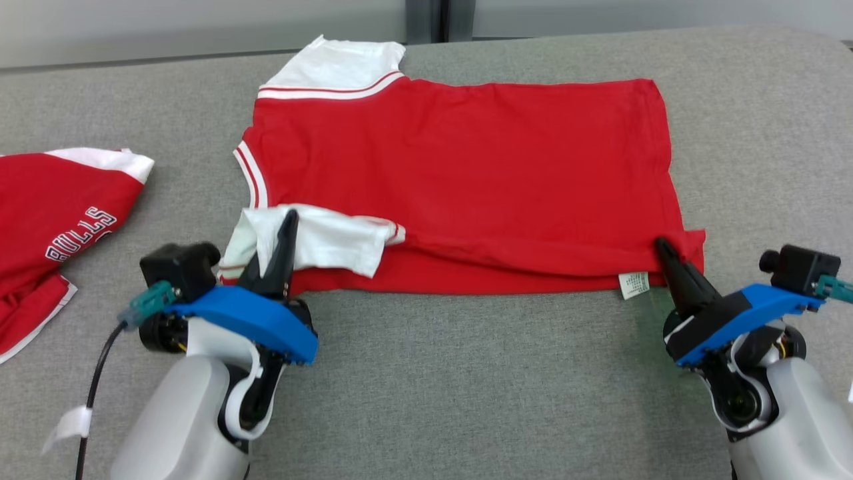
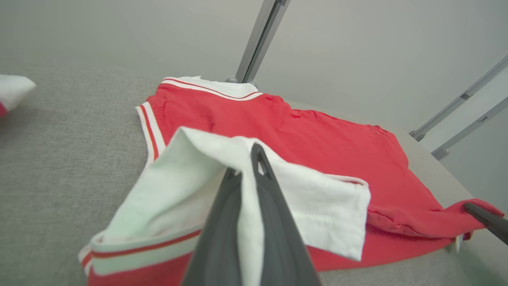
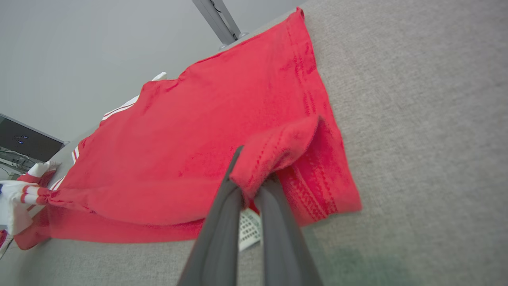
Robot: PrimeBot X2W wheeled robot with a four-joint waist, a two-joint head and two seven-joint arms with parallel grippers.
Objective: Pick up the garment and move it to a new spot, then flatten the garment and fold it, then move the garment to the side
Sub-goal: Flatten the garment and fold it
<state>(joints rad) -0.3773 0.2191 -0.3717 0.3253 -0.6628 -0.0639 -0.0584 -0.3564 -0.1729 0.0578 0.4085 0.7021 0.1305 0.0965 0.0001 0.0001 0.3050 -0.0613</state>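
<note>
The garment (image 1: 466, 173) is a red shirt with white, red-striped sleeves, spread on the grey table with its near edge lifted and folded over. My left gripper (image 1: 288, 220) is shut on the near white sleeve (image 2: 190, 190), its dark fingers (image 2: 262, 206) pinching the cloth between them. At the near right my right gripper (image 1: 661, 245) is shut on the red hem corner (image 3: 278, 147), which bunches over its fingers (image 3: 222, 222). A white care label (image 1: 633, 284) hangs just beside that corner. The far sleeve (image 1: 340, 67) lies flat at the table's back.
A second red and white shirt (image 1: 60, 220) with white lettering lies crumpled at the left edge of the grey table (image 1: 466, 387). A black cable (image 1: 93, 393) trails by my left forearm. Grey partition posts (image 2: 258, 39) stand behind the table.
</note>
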